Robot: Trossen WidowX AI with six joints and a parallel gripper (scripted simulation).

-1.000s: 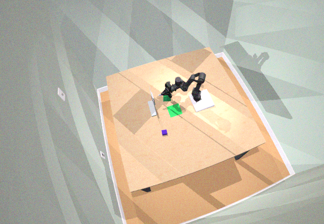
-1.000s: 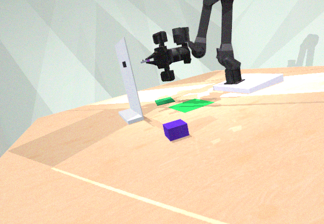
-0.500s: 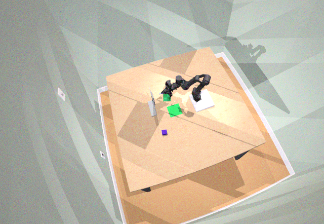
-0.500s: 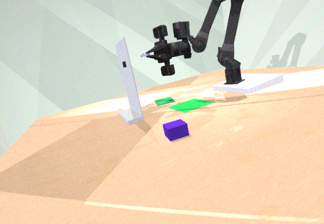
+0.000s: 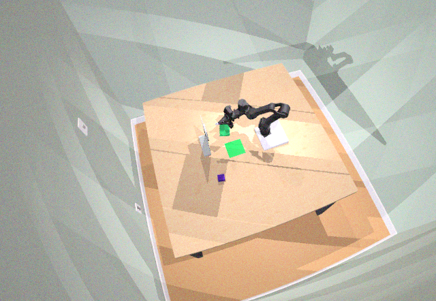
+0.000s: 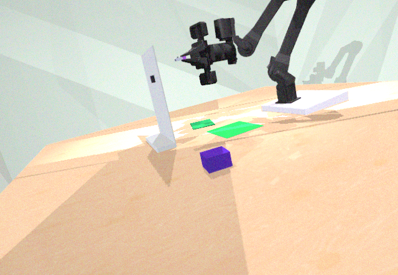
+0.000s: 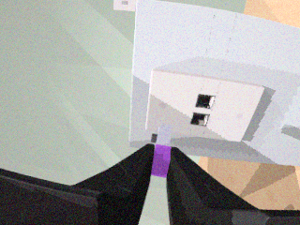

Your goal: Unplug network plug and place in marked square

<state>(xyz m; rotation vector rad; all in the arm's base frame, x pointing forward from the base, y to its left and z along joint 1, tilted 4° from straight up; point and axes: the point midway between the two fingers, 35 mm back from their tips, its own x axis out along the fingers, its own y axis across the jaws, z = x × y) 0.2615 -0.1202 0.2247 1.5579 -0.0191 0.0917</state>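
Purple shows on the plug [image 6: 177, 58] [image 7: 161, 160], which the nearly closed jaws [image 5: 219, 124] [image 6: 182, 58] are pinching at their tips, clear of the panel [image 5: 204, 144] [image 6: 158, 95] [image 7: 178, 37] ahead. A shallow grip may be risking a slip, dropping it onto the bench [image 5: 267, 192] [image 6: 289, 201] [image 7: 225, 178] below.

The worktop [image 5: 281, 178] [image 6: 289, 208] is of light wood colour, with bands of shadow and bright light on it. The landmark is the upright panel [image 5: 204, 129] [image 6: 160, 104] [image 7: 173, 42], which stands on the worktop on its pale foot [image 5: 205, 146] [image 6: 161, 142]. Near the panel, on the side of the arm, there is a small dark green patch [image 5: 224, 130] [image 6: 202, 124]. A bigger bright green square [image 5: 234, 148] [image 6: 235, 129] lies flat, farther from the panel than this patch. A purple-blue block [image 5: 221, 178] [image 6: 216, 160] rests apart from the panel. Well apart from the panel, a white base plate [image 5: 281, 137] [image 6: 328, 99] carries the arm.
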